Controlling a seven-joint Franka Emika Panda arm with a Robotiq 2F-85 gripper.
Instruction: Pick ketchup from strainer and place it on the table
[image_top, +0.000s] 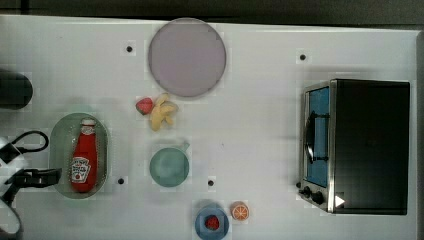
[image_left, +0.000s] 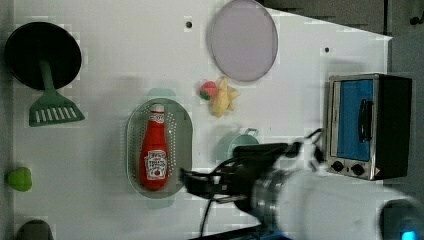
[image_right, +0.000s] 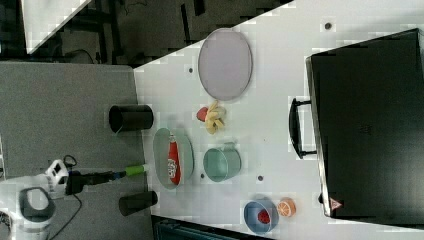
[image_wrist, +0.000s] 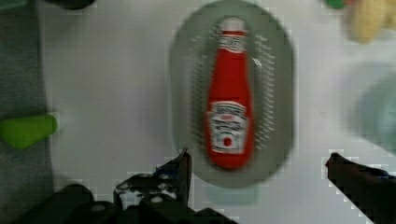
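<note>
Ketchup lying in strainer, strawberry in blue bowl, jaws wide open, holding nothing

The table is a flat white top with a few small dark screw holes. Taking the top view as a clock face, a round lilac plate lies toward twelve o'clock, with a strawberry and a peeled banana touching each other just below it. A small green bowl sits near the centre. At nine o'clock the pale green strainer rests on the top, and a dark cup stands at ten. A toaster oven occupies three o'clock. Toward six, a blue bowl sits just beside an orange slice.
</note>
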